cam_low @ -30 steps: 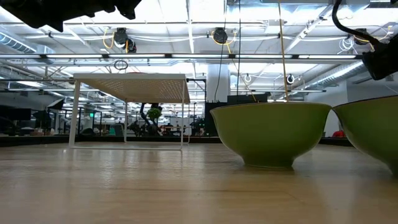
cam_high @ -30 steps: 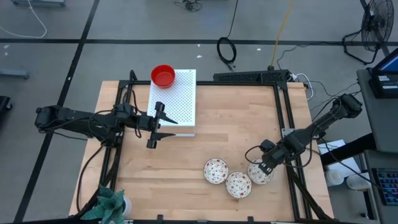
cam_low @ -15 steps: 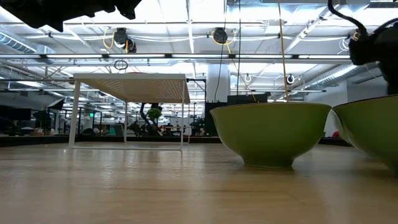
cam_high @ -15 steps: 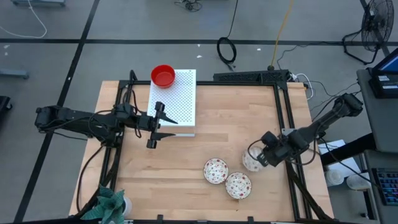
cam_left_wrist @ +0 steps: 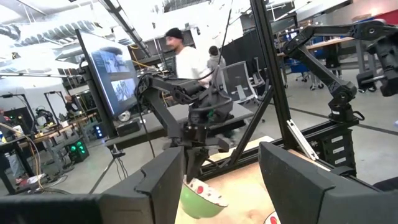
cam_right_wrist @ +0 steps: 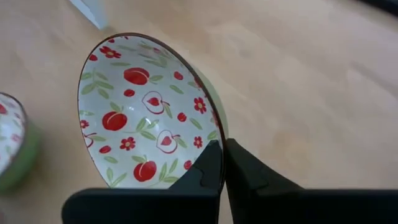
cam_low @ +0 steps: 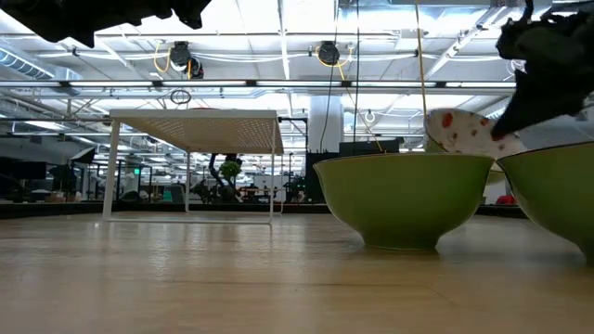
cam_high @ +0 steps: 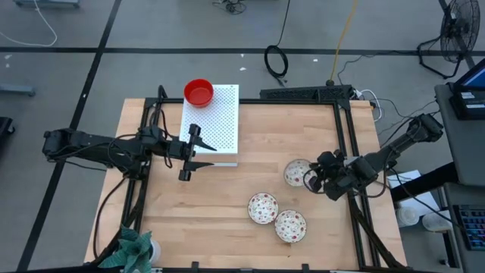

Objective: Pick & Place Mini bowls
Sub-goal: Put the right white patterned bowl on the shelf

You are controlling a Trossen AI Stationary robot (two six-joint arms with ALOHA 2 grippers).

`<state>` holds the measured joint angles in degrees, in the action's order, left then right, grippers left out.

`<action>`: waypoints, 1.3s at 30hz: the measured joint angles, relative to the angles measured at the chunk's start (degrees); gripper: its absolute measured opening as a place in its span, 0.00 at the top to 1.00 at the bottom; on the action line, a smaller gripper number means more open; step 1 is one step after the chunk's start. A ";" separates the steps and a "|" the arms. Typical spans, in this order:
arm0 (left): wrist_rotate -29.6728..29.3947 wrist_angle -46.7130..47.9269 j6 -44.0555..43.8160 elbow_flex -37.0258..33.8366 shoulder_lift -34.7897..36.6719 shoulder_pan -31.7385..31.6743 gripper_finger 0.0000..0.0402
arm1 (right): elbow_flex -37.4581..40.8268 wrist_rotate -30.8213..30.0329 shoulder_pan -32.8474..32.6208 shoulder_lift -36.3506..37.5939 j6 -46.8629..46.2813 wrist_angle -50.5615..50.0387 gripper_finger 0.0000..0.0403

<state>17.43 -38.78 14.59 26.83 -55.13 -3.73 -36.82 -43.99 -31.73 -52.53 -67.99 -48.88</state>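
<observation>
My right gripper (cam_high: 312, 180) is shut on a white bowl with a red floral pattern (cam_high: 297, 173), held in the air over the table's right half. It shows tilted in the low view (cam_low: 459, 133) and far off in the left wrist view (cam_left_wrist: 202, 196). Two more patterned bowls (cam_high: 263, 208) (cam_high: 290, 225), green outside, stand on their bases near the table's near edge. One red bowl (cam_high: 198, 92) sits on the far left corner of the white perforated board (cam_high: 220, 121). My left gripper (cam_high: 204, 155) hangs open at the board's near left corner. My right gripper pinches the patterned bowl's rim (cam_right_wrist: 214, 134) between its two fingers (cam_right_wrist: 208, 165), one inside the bowl and one outside. The bowl is lifted clear of the table and tilted, its patterned inside turned toward the table's near edge.
The white board stands on thin legs at the table's far left. A black frame runs along the table's left, far and right edges. A plant (cam_high: 135, 249) sits at the near left corner. Bare wood lies between the board and the bowls. People stand in the room behind.
My right gripper has risen and moved toward the far edge and a little left, carrying the patterned bowl. That bowl stood beside the other two near the near right; now it is lifted clear and tipped on its side. The other two bowls have stayed put.
</observation>
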 joint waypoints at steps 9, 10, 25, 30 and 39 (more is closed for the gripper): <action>0.00 0.01 -0.01 0.00 0.00 0.00 0.47 | -0.06 -1.08 6.28 0.00 26.17 24.23 1.00; 0.00 0.02 0.00 0.00 0.00 0.01 0.47 | -0.07 -0.61 6.91 0.00 29.19 27.03 1.00; -7.36 -5.10 0.38 0.04 -8.51 2.70 0.47 | -0.15 -4.40 16.23 -5.77 68.97 64.43 1.00; -17.92 -8.06 0.34 2.82 -13.59 3.13 0.47 | -0.15 -4.30 18.69 -10.19 79.38 76.50 1.00; -22.24 -5.70 3.80 9.09 -21.62 3.45 0.47 | -0.15 -4.12 23.22 -15.37 89.37 90.02 1.00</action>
<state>-4.81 -44.48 18.39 35.92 -76.75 -0.27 -36.97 -48.10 -8.51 -67.90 21.38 41.13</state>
